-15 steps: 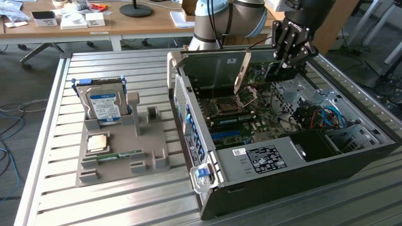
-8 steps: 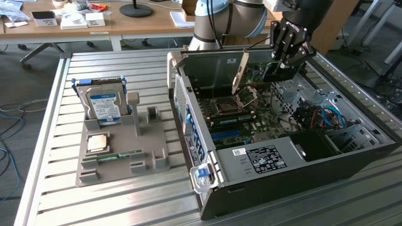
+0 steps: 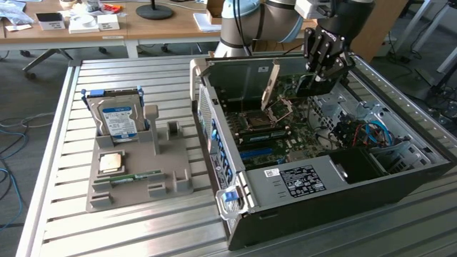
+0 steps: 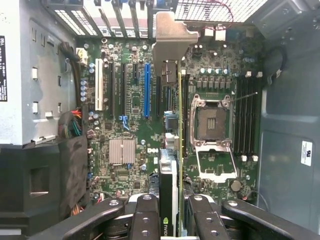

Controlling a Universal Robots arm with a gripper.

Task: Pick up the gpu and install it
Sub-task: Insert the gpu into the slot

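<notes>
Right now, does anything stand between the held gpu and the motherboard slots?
Nothing visible does. The end effector holds the gpu edge-on above the motherboard, whose slots lie bare.

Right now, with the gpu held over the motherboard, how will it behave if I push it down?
The gpu is a thin flat board: probably stiff lengthwise, but apt to twist if pushed off-line. The gripper seems to hold it near one end, so the metal bracket end may tilt. It looks thin edge-on, so likely fragile.
</notes>
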